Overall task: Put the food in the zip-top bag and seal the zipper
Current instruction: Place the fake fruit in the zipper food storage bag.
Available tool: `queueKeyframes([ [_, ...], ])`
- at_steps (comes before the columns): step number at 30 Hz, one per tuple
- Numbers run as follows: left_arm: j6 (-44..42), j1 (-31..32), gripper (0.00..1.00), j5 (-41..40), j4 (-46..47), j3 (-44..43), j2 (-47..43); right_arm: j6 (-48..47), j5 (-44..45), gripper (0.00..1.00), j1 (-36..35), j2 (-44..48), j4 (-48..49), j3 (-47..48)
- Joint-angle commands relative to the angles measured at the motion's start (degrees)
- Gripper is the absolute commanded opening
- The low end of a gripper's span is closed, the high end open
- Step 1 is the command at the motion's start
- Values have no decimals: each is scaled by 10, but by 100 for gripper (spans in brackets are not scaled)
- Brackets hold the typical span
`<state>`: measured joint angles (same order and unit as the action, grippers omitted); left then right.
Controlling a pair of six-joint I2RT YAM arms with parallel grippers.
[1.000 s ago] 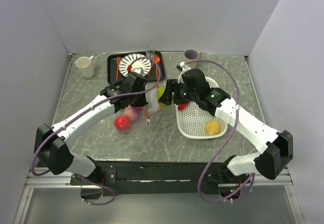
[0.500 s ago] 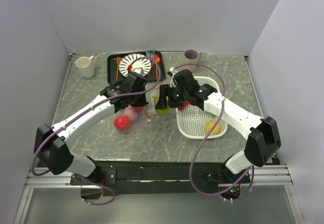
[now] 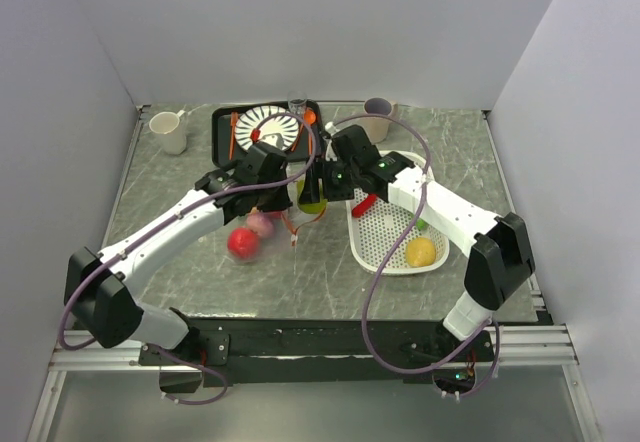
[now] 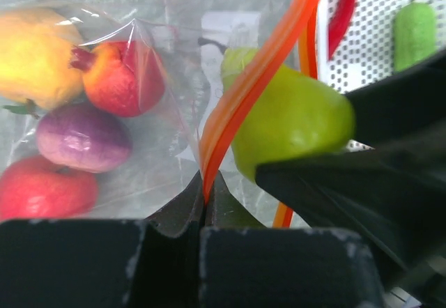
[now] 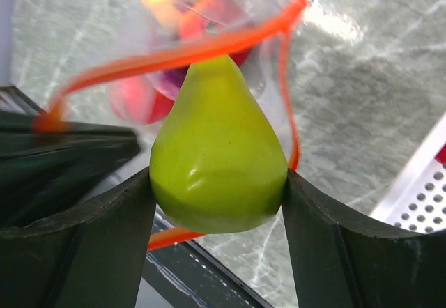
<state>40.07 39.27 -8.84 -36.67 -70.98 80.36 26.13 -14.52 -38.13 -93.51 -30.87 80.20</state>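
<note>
The clear zip-top bag [image 3: 262, 227] lies mid-table with several fruits inside: yellow [image 4: 35, 57], red-orange [image 4: 118, 78], purple [image 4: 82, 137] and red [image 4: 42, 193]. My left gripper [image 3: 280, 197] is shut on the bag's orange-red zipper [image 4: 258, 78] and holds one lip up, its jaws [image 4: 205, 196] pinched together on the strip. My right gripper [image 3: 318, 190] is shut on a green pear [image 5: 217, 148] and holds it at the bag's mouth, between the two zipper strips [image 5: 174, 57]. The pear also shows in the left wrist view [image 4: 293, 116].
The white perforated basket [image 3: 390, 232] to the right holds a yellow fruit [image 3: 420, 252], a red chili [image 3: 365, 203] and a small green vegetable [image 4: 414, 33]. A black tray with a plate and orange cutlery [image 3: 262, 127] sits behind. Mugs stand at the back left [image 3: 170, 132] and back [image 3: 380, 110].
My right gripper has lowered the pear a little and shifted it slightly left at the bag's mouth. My left gripper has kept its hold on the zipper, nearly still.
</note>
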Motion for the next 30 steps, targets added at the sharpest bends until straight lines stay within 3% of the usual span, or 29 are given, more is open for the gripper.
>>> queueKeyframes([
  [1,0,3,1,0,19,-17,-47,-11,7,61,-5,-1,-9,28],
  [8,0,3,1,-16,3,-20,-42,-31,-23,66,-14,-10,-20,58],
  [11,3,3,1,-16,2,-16,-40,-42,-10,73,-22,-13,-41,73],
  [15,2,3,1,-16,7,-16,-42,-48,-15,90,-24,11,-23,55],
  [19,2,3,1,-23,2,-19,-45,-43,15,94,-23,40,-16,40],
  [23,8,3,1,-35,-2,-13,-54,-20,130,97,-20,76,-41,36],
  [27,25,3,1,-71,-12,-9,-71,32,327,100,-7,149,-55,-13],
  [30,41,2,1,-110,-17,0,-90,55,360,100,24,196,-49,-71],
])
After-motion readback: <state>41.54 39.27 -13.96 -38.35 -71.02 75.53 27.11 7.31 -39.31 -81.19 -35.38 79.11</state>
